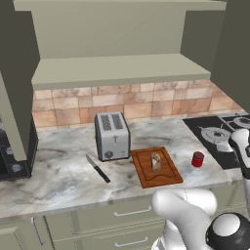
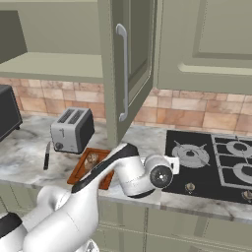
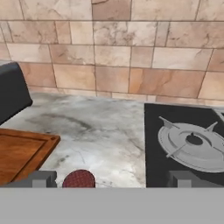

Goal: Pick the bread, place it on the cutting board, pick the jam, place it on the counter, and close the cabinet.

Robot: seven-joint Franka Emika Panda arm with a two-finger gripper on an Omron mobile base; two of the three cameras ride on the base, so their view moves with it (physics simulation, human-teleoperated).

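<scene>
- We see the bread (image 1: 156, 161) lying on the cutting board (image 1: 145, 171), near the board's middle.
- The cutting board sits flat on the worktop (image 1: 58, 176), just right of the toaster (image 1: 112, 135), between the toaster and the jam (image 1: 197, 159).
- The jam stands upright on the worktop, beside the board's right edge and apart from it, just left of the black stovetop (image 1: 222, 136).
- In the hand view the jam's red lid (image 3: 79, 179) shows at the bottom, between the two fingertips (image 3: 42, 179), not touching either that we can see.
- The tool (image 3: 111, 180) is spread wide, nothing pinched; it looks toward the tiled backsplash (image 3: 118, 57), with the board corner (image 3: 26, 151) to its left and a burner (image 3: 192, 146) to its right.
- The cabinet (image 1: 117, 68) is open: its shelf is exposed, and in the right base view one door (image 2: 129, 69) with a vertical silver bar handle (image 2: 123, 74) swings out over the worktop.
- A black-handled knife (image 1: 97, 168) lies on the worktop left of the board, in front of the toaster.
- A dark appliance (image 1: 17, 156) sits at the far left of the worktop.
- We can read no brands, labels or writing on the jar, the toaster or anything else.
</scene>
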